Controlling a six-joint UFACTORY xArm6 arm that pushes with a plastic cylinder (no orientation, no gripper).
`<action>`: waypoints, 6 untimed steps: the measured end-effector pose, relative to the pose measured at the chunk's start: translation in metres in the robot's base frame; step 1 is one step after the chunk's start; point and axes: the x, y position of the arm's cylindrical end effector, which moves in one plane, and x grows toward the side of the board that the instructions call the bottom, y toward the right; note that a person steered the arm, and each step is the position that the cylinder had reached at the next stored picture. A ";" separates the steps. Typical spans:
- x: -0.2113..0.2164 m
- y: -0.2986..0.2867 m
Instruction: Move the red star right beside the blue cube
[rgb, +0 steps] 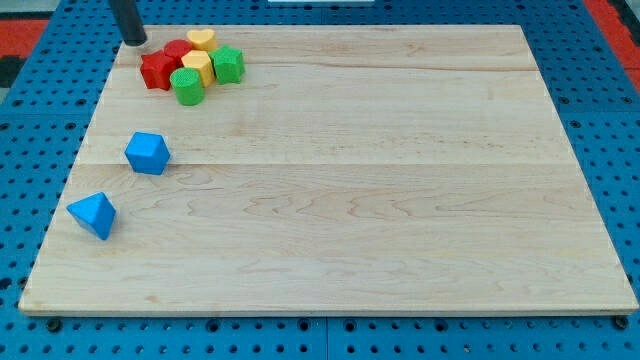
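My tip (135, 42) sits at the table's top-left corner, just left of a tight cluster, touching no block: red star (157, 70), red cylinder (177, 50), yellow heart (201, 39), yellow block (196, 67), green cylinder (187, 87), green block (229, 65). Blue cube (147, 153) lies near the left edge, blue triangular block (93, 215) below it.

The wooden board (330, 170) is seen by a single camera from above and from its near long edge, tilted downward, at moderate range. The whole board is framed, bordered by blue pegboard (40, 100).
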 end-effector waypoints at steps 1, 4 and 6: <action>0.051 0.009; 0.102 -0.005; 0.092 0.061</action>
